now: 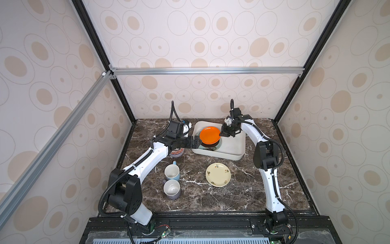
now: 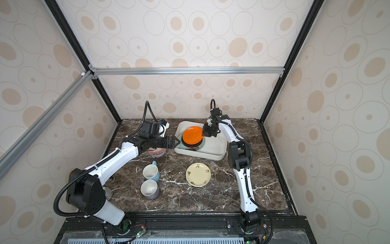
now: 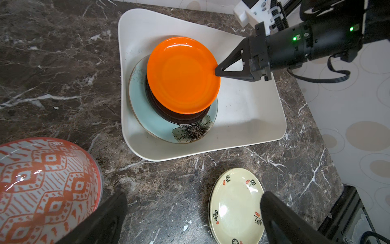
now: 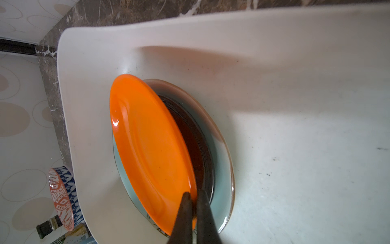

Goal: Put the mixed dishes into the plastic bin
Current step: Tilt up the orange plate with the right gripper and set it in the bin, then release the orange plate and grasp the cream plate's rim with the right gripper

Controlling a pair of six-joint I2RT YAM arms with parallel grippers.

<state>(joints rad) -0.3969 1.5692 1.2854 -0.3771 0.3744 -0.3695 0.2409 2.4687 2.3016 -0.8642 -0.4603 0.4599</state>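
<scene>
Gripping rim of glossy orange plate (image 3: 182, 76) over teal flowered plate (image 3: 147, 120), right gripper (image 3: 217, 70); left gripper (image 1: 197, 142) agape.

Left arm (image 1: 147, 156) stretched from the near-left base toward the far middle, forearm about level. Left tool (image 1: 197, 142) pointed right, jaws spread wide, nothing between them; its two fingers (image 3: 280, 219) framed the wrist view. Right arm (image 1: 272, 186) rose from the near-right base, elbow bent, forearm reaching far-left. Right tool (image 1: 221, 133) angled down-left, jaws pinched on the orange plate (image 1: 210, 135) rim. Tools were near each other, apart.
</scene>
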